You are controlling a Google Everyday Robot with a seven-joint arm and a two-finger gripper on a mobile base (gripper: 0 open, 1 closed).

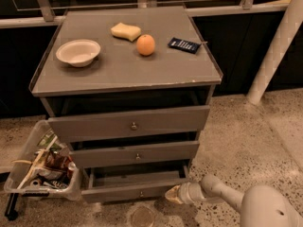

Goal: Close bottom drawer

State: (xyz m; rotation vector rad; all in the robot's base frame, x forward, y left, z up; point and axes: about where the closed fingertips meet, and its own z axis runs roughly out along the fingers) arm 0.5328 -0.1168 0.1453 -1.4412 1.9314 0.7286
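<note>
1. Gripper (173, 194) sits low near the floor, at the end of a pale arm (222, 193) that reaches in from the lower right corner.
2. The gripper is nearly closed, though whether it is still moving cannot be told, and it does not visibly hold anything.
3. Immediately to the gripper's left is the bottom drawer (135, 192), the lowest of three in a grey cabinet (128, 74). The drawer is pulled partway out, its plain grey inside showing. The gripper's tip is at the right end of the drawer's slim front panel; contact cannot be confirmed.
4. Above and left of the gripper is the middle drawer (137, 153), and above that the top drawer (132, 123), each with a small round knob.
5. Well above the gripper, on the cabinet top, lie a pale bowl (78, 52), a yellow sponge (126, 31), an orange (146, 45) and a dark flat packet (184, 45).
6. Far to the gripper's left, beside the cabinet, a clear plastic bin (19, 176) holds mixed clutter.
7. Up and to the right of the gripper, a white pole (277, 46) slants to the speckled floor (246, 141).
</note>
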